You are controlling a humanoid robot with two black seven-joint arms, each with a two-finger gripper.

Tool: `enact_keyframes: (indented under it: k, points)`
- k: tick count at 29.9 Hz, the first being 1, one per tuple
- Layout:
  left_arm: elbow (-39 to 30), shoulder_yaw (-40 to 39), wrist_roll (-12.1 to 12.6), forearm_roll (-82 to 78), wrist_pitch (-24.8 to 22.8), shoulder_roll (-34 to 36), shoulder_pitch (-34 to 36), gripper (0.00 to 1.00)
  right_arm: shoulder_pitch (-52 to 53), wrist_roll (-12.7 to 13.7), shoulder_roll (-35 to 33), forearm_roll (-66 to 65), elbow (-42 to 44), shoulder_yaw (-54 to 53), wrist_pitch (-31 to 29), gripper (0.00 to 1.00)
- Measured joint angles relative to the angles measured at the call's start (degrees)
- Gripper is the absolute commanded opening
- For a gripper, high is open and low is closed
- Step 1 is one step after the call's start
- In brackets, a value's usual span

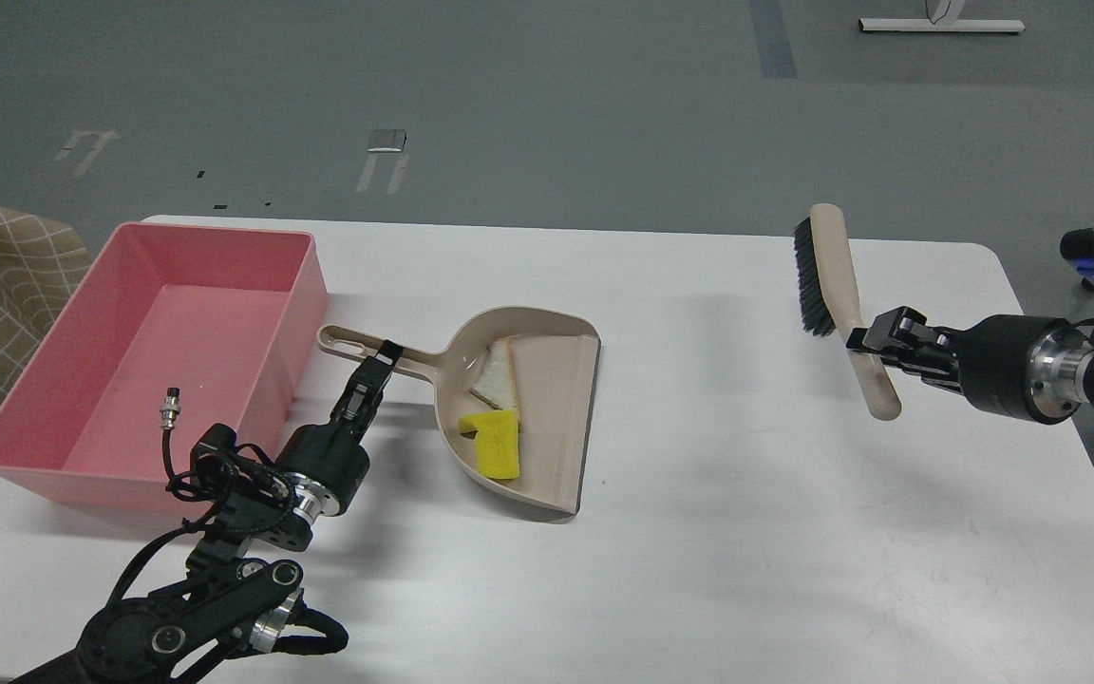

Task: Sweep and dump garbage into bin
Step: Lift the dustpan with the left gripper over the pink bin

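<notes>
On the white counter [699, 532], left of centre, sits the beige dustpan [547, 418]. Its long axis runs roughly left to right with a slight tilt: handle to the upper left toward the bin, wide open mouth facing right. The mouth edge slants from upper right down to lower centre.

Garbage lies inside the pan. The white bread wedge [499, 378] with its brown crust rests in the upper part of the scoop, its tip pointing up and away from the robot. The yellow spongy block [495, 442] lies just below it, nearer the robot, long axis roughly up-down in view; the two look touching or nearly so.

The pink bin [291, 313] stands at the counter's left edge, its long axis running away from the robot, open side up. Its right wall is just beside the end of the dustpan handle. Its floor shows bare pink.

The left tool [383, 361] reaches up from the lower left and is pressed together on the dustpan handle, midway along it. A small cable connector hangs off that arm over the inside of the bin.

The right tool [865, 340] comes in from the right edge, pinching the brush [841, 294] on its beige handle. The brush is well apart from the dustpan, long axis near vertical in view, black bristles facing left at the far end, handle end toward the robot. It looks to be held above the counter.
</notes>
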State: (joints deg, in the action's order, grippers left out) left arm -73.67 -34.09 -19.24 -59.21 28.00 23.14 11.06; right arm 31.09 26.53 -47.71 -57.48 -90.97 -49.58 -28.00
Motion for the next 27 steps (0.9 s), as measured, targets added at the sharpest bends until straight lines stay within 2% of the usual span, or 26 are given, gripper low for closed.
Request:
enact_keyframes:
  k: [27]
  points:
    - [-9.29, -0.79, 1.73, -0.01, 0.00, 4.12, -0.67, 0.00, -0.42, 0.01, 0.47, 0.00, 0.00, 0.00, 0.00, 0.00]
